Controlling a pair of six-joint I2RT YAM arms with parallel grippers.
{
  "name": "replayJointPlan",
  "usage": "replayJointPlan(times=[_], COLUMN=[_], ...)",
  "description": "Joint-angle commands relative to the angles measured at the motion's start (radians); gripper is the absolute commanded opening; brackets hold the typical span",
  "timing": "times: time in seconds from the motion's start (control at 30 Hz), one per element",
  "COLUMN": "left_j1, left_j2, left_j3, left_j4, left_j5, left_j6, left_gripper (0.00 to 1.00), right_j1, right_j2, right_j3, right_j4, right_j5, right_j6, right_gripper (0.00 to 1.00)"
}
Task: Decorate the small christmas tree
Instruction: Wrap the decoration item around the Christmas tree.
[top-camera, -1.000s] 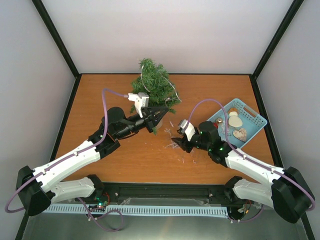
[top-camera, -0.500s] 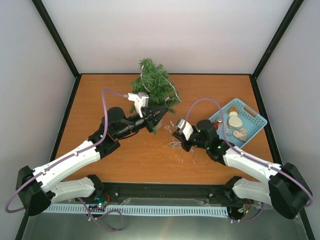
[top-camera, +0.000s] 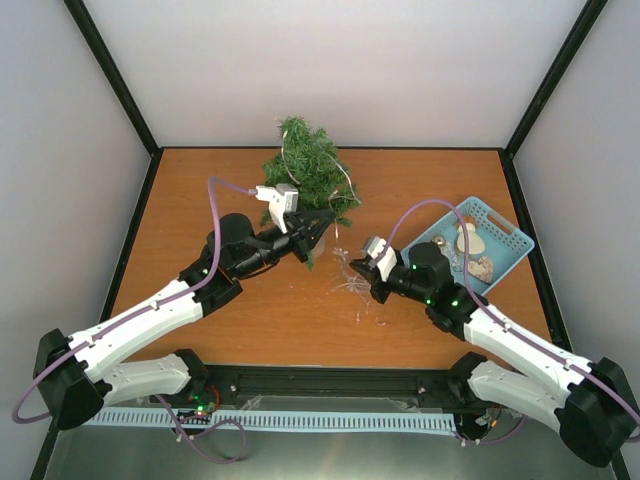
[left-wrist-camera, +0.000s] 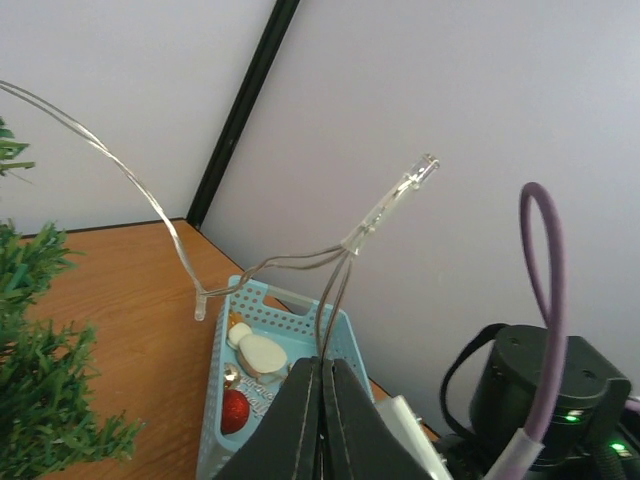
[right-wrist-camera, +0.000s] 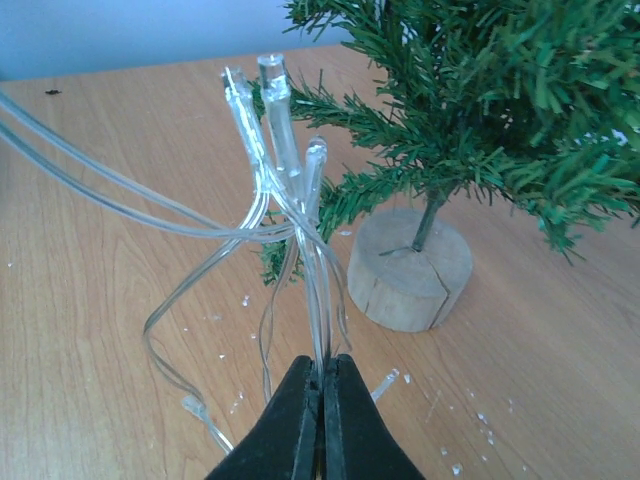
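Observation:
The small christmas tree (top-camera: 308, 170) stands at the back middle of the table on a round wooden base (right-wrist-camera: 410, 270); its branches (right-wrist-camera: 480, 90) fill the right wrist view's top. A clear light string (right-wrist-camera: 285, 190) with small bulbs runs from the tree to both grippers. My left gripper (top-camera: 318, 232) hovers just in front of the tree, shut on two thin strands of the string (left-wrist-camera: 345, 250). My right gripper (top-camera: 354, 278) is well above the table, right of the tree's base, shut on a bundle of strands; in its wrist view the closed tips (right-wrist-camera: 322, 362) pinch them.
A light blue basket (top-camera: 505, 222) at the right holds a red ball (left-wrist-camera: 236, 410), white ornaments and a heart shape. Loose loops of wire and small clear flecks (right-wrist-camera: 245, 300) lie on the wood in front of the tree. Walls enclose the table on three sides.
My right gripper has shut on the light string strands and shifted a little to the right, lifting them off the table. The left arm has held still.

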Motion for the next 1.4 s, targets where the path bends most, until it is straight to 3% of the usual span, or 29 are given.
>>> replayJointPlan(times=[0.0, 0.2, 0.47, 0.83, 1.0, 1.37], left_j1=[0.008, 0.009, 0.008, 0.050, 0.093, 0.134], left_j2=[-0.012, -0.023, -0.076, -0.134, -0.153, -0.150], left_j3=[0.022, 0.066, 0.051, 0.102, 0.105, 0.128], left_j4=[-0.037, -0.121, -0.213, -0.362, -0.426, -0.460], left_j5=[-0.064, -0.105, -0.108, -0.227, -0.260, -0.308], left_j6=[0.049, 0.066, 0.028, 0.035, -0.017, 0.004], left_gripper=[0.01, 0.01, 0.00, 0.01, 0.01, 0.01], right_j1=[0.008, 0.010, 0.011, 0.016, 0.016, 0.016], right_j2=[-0.065, -0.146, -0.158, -0.200, -0.281, -0.505], right_j3=[0.013, -0.004, 0.018, 0.069, 0.072, 0.047], right_j4=[-0.071, -0.193, -0.231, -0.269, -0.296, -0.353], right_j5=[0.060, -0.004, -0.066, -0.005, 0.088, 0.036], right_j6=[0.093, 0.118, 0.196, 0.243, 0.274, 0.282], right_gripper=[0.03, 0.03, 0.03, 0.03, 0.03, 0.03])
